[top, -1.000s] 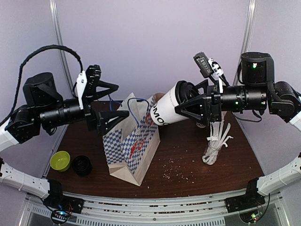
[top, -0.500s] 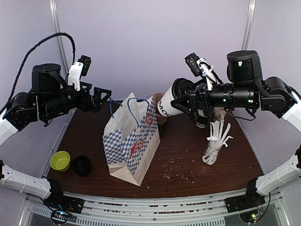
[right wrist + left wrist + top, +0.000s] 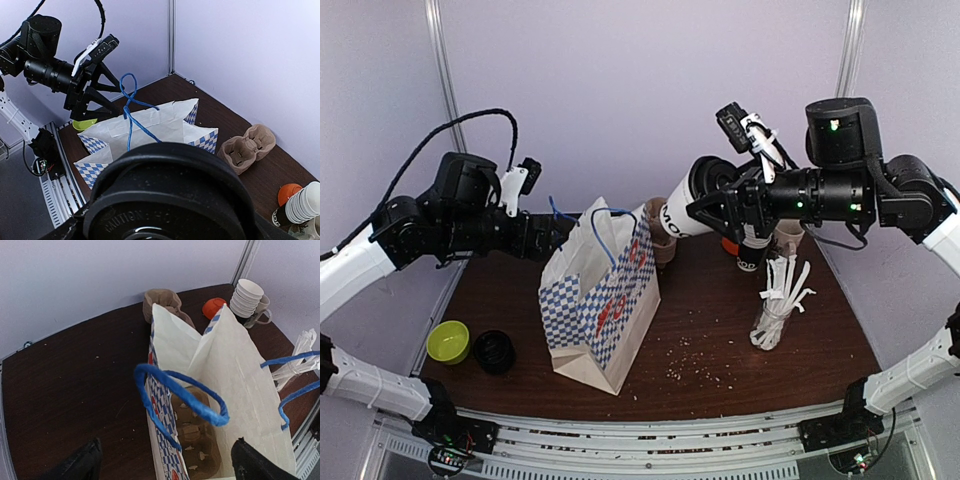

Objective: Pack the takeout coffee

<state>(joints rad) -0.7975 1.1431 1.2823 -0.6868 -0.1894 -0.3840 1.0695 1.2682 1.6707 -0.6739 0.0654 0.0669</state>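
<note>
Up by the checked bag's (image 3: 605, 300) rim, right gripper (image 3: 712, 208) clamps the tilted coffee cup (image 3: 672, 216); left gripper (image 3: 558, 236) spread wide at its mouth.

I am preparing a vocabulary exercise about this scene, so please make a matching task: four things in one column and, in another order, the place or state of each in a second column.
Things:
1. coffee cup
2. checked paper bag
3. white straws
4. green bowl

Places or states:
A. standing in a glass on the right
B. on the table, near its left front corner
C. held tilted in the air by the right gripper
D. standing open in the middle of the table

Pairs: 1-C, 2-D, 3-A, 4-B.
</note>
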